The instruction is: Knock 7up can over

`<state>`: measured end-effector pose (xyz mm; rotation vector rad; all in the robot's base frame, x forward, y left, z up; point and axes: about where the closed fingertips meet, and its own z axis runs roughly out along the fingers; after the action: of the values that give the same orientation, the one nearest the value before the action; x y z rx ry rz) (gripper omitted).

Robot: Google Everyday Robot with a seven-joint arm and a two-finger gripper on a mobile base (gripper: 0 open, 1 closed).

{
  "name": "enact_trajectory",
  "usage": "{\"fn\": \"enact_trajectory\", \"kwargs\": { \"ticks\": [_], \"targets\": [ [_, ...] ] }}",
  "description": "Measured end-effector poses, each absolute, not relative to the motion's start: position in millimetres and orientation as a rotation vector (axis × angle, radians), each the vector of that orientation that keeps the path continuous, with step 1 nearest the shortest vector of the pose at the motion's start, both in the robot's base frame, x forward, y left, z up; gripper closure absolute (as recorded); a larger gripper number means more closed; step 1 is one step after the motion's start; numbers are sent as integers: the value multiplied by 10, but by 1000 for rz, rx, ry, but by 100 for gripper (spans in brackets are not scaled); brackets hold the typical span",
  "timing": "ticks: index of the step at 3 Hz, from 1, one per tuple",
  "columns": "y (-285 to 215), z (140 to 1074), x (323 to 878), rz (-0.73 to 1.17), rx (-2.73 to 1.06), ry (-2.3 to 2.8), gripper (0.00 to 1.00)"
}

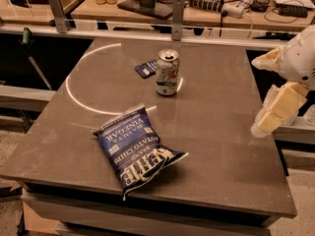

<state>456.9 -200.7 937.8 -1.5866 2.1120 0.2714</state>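
The can [167,73] stands upright on the far half of the table [221,151], inside a bright ring of reflected light, with a small dark-blue packet [146,68] just beside it on its left. The gripper [257,96] hangs off at the table's right edge, well apart from the can, its two cream fingers [279,108] spread wide with nothing between them. Nearer the front, a blue chip bag [138,151] lies flat.
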Motion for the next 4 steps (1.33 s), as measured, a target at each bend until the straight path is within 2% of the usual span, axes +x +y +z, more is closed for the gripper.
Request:
{"fn": "enact_trajectory", "kwargs": {
  "ticks": [1, 2, 4],
  "targets": [
    [-1650, 9320, 4794, 450, -1474, 1932, 0],
    [-1432, 9475, 4789, 537, -1430, 1866, 0],
    [-1358, 9415, 4915, 553, -1401, 1851, 0]
  ]
}}
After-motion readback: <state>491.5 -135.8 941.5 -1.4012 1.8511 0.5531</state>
